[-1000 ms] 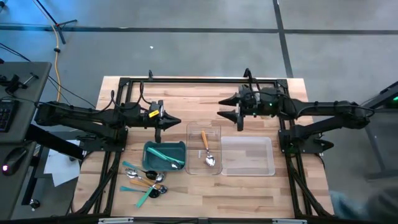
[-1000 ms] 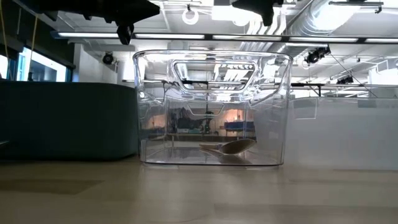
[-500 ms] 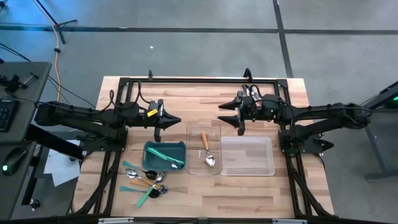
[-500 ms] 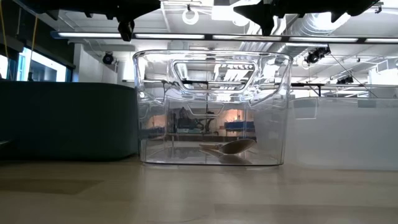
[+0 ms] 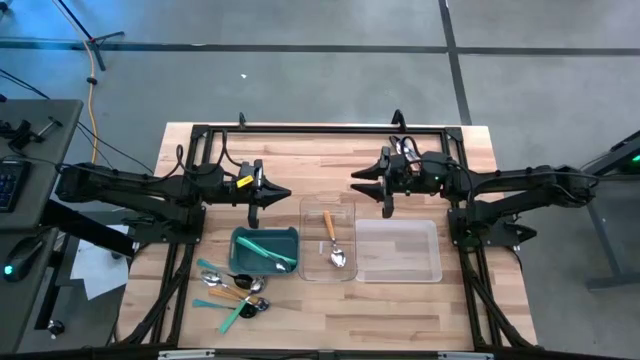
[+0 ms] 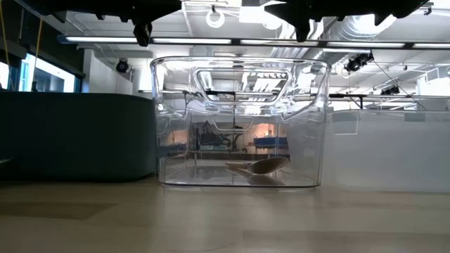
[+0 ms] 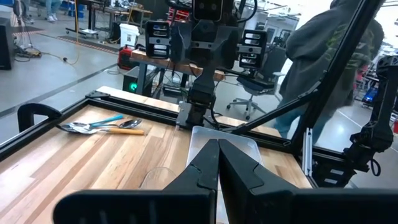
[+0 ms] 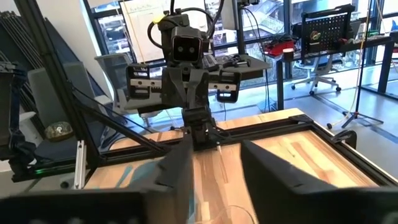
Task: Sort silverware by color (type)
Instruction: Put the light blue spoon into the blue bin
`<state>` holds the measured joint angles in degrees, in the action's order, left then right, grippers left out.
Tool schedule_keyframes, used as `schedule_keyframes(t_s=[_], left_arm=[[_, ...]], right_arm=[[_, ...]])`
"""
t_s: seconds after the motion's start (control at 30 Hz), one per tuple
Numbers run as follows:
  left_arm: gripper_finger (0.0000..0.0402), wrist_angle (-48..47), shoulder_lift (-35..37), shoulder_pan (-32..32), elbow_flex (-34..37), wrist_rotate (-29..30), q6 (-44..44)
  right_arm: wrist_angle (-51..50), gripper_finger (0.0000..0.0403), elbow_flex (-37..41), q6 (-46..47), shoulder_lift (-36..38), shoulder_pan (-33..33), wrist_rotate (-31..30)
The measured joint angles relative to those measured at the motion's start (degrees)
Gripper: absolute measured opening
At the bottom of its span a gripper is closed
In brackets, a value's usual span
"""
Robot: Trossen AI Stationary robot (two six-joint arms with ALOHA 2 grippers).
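Both grippers hang above the table's far half, pointing level at each other and holding nothing. My left gripper (image 5: 285, 195) (image 7: 217, 146) is shut. My right gripper (image 5: 357, 180) (image 8: 214, 163) is open, with a gap between its fingers. Below them, an orange-handled spoon (image 5: 333, 240) (image 6: 256, 167) lies flat in a clear tray (image 5: 328, 270). A teal-handled utensil (image 5: 268, 251) lies in the teal bin (image 5: 240, 240). Several more spoons with teal and orange handles lie in a pile (image 5: 235, 291) on the table near the front left.
A second clear tray (image 5: 398, 250), with nothing in it, stands to the right of the first. A black frame (image 5: 320, 129) runs around the wooden table. A person in a grey hooded top (image 7: 323, 50) stands beyond the table.
My right gripper has sunk a little over the far end of the clear trays, and its wrist has tipped. The left arm and the silverware have kept still.
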<state>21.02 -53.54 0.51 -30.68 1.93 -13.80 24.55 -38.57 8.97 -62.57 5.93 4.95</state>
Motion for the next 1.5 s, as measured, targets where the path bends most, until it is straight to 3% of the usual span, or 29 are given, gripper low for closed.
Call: schedule_keyframes(t_s=[0.27,0.73,0.9,1.2,1.5], left_arm=[[0.0,0.0,0.0,0.0,0.0,0.0,0.42],[0.0002,-1.27,-0.02,0.05,-0.47,1.0,-2.43],[0.0042,-15.4,-0.04,-0.39,-6.83,1.38,-5.43],[0.0146,-44.31,-0.05,-7.19,-23.48,0.73,-5.3],[0.017,-60.69,-3.65,-23.9,-30.76,-0.25,-22.63]], right_arm=[[-1.76,0.0006,-0.02,-0.48,0.0,0.0,0.0],[-1.81,0.0002,-0.02,-0.48,0.0,0.0,-0.02],[-2.11,0.0001,-0.02,-0.48,0.0,0.0,-0.02],[-2.14,0.0,-0.02,-0.48,0.0,0.0,-0.02],[-2.49,0.0,-0.02,-0.48,0.0,0.0,-0.02]])
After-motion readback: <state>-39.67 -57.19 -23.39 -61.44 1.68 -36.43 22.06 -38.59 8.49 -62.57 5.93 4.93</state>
